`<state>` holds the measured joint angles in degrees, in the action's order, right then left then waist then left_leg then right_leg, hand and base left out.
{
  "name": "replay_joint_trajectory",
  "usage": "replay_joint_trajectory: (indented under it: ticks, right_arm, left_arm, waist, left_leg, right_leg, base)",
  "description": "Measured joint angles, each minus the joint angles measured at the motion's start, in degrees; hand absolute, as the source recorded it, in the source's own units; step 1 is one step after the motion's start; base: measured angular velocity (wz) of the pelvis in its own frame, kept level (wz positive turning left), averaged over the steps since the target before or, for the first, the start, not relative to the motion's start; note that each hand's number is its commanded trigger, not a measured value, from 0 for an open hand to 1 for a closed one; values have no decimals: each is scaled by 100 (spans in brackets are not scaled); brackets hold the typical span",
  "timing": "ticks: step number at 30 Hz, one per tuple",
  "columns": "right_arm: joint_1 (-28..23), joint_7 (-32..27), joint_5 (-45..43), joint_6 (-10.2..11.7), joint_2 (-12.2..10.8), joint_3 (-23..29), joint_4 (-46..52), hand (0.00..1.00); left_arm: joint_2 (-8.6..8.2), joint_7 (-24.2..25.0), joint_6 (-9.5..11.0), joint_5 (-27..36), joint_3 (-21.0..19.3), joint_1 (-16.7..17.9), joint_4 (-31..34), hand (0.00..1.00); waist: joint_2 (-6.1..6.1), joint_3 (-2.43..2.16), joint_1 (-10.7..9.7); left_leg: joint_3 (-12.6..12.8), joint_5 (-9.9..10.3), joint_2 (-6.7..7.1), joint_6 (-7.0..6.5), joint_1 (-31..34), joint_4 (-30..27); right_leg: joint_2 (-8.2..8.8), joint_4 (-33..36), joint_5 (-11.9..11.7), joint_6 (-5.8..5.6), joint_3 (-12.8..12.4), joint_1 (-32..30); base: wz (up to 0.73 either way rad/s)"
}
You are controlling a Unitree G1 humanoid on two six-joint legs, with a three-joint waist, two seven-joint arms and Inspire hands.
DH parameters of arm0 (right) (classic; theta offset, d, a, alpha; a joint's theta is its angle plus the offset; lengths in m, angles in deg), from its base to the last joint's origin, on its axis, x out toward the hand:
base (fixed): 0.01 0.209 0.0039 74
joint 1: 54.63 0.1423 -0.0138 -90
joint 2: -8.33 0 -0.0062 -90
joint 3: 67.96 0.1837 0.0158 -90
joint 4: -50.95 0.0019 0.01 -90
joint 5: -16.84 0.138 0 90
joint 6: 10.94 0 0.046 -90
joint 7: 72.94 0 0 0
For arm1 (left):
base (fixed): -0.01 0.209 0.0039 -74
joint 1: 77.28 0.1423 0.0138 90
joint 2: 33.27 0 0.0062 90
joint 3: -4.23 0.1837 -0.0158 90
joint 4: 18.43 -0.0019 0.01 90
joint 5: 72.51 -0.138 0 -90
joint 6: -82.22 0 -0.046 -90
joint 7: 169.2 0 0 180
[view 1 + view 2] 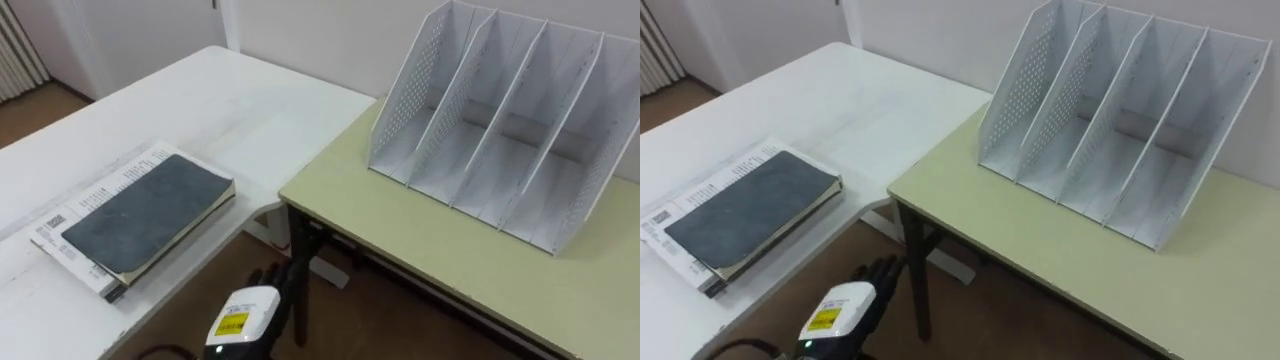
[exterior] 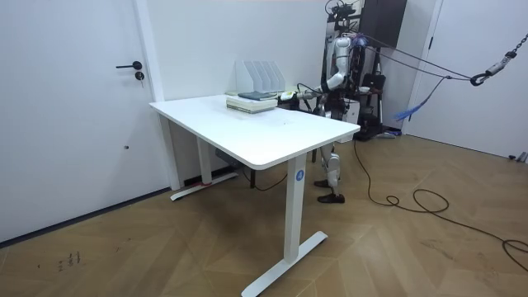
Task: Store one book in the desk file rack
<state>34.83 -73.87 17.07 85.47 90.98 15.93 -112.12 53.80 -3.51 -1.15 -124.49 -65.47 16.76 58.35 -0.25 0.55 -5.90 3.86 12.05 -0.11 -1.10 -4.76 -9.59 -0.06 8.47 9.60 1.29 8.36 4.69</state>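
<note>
Left hand [image 1: 262,295], fingers slack; book [image 1: 150,212] lies flat, long axis toward file rack [image 1: 500,130].

The left hand [image 1: 271,283] is held low near the bottom edge, brought in from the lower left, with fingers loosely extended forward and nothing grasped.

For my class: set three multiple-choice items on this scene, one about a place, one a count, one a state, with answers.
1. The dark grey book lies: A on the white desk; B on the floor; C in the rack.
2. The file rack has: A two compartments; B four; C six.
3. The rack is: A full; B empty; C tipped over.
Answers: 1 A, it tops a white book there; 2 B, three inner dividers show; 3 B, every slot is bare.
</note>
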Motion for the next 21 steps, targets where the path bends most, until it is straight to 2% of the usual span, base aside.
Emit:
replay_joint_trajectory:
  ticks: [4, 8, 13, 17, 21]
  right_arm:
    - [6, 37, -25, -2, 8, 8, -29, 0]
    - [6, 34, -32, -4, 23, 9, -24, 0]
    - [-3, 36, -48, -4, 51, 20, -32, 0]
    - [2, 22, -54, -4, 53, 64, -54, 0]
    - [-5, -21, -36, -21, 57, 75, -85, 0]
  left_arm:
    - [123, -241, 11, -83, -64, -22, 509, 0]
    - [132, -472, 26, -398, -186, -131, 702, 0]
    - [160, -963, 116, -626, -488, -213, 986, 0]
    - [161, -1323, 199, -641, -547, -219, 974, 0]
    - [168, -1544, 243, -776, -606, -213, 974, 0]
  waist:
    - [19, -12, 4]
    - [74, -46, -8]
    - [120, -53, 3]
    - [146, -1, 29]
    - [161, -5, 85]
  left_leg:
    - [-11, 0, 3, 0, 22, 0]
    - [-93, 0, 9, 0, 26, -6]
    - [-100, 0, 2, 0, -20, -1]
    - [-91, 1, 5, 1, -68, 9]
    - [-89, 1, 10, 0, -5, -9]
  right_leg:
    - [-7, -78, -18, -3, -17, 7]
    - [-6, -84, -18, -3, 16, 18]
    - [-15, -84, -21, 3, 21, 49]
    - [-13, -79, -23, 5, 28, 84]
    - [-15, -81, -28, 1, -15, -4]
  base:
    - [0]
    - [4]
    - [1]
    - [0]
    - [0]
